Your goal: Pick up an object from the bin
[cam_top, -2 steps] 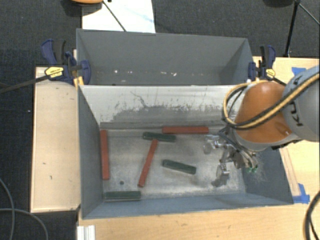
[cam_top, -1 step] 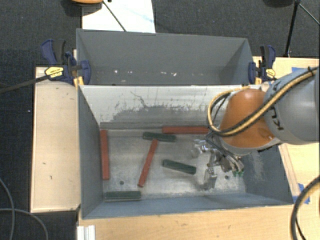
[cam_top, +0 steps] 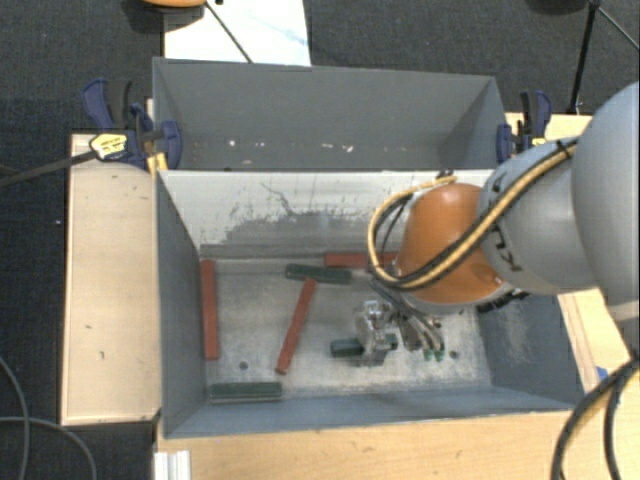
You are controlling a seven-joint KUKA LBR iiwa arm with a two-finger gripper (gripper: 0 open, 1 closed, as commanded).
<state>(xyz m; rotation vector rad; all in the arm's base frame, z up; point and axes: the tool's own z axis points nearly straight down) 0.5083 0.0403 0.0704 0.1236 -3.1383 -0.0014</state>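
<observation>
The grey metal bin [cam_top: 186, 268] stands on light wooden boards on a dark, carpet-like floor [cam_top: 60, 48], with a white sheet of paper [cam_top: 265, 18] lying behind its back wall. Its flat bottom is scuffed and scratched, most of all along the back slope. A few thin sticks lie spread on it. A long red-brown stick [cam_top: 209, 309] runs along the left wall, and a second red-brown stick [cam_top: 296, 325] lies slantwise near the middle. A dark green stick [cam_top: 318, 273] and a red stick [cam_top: 345, 260] lie side by side at the back, and a flat dark green bar [cam_top: 245, 391] rests against the front wall. The thick grey arm [cam_top: 590, 218], with its orange wrist cover [cam_top: 450, 248] and looped yellow-and-black cables [cam_top: 500, 203], comes in from the right. The gripper [cam_top: 380, 336] is low over the bin's bottom, right of centre. A short dark green block [cam_top: 348, 348] lies just beside its tip, on the left. I cannot tell whether the gripper is open or closed, or whether it touches the block.
</observation>
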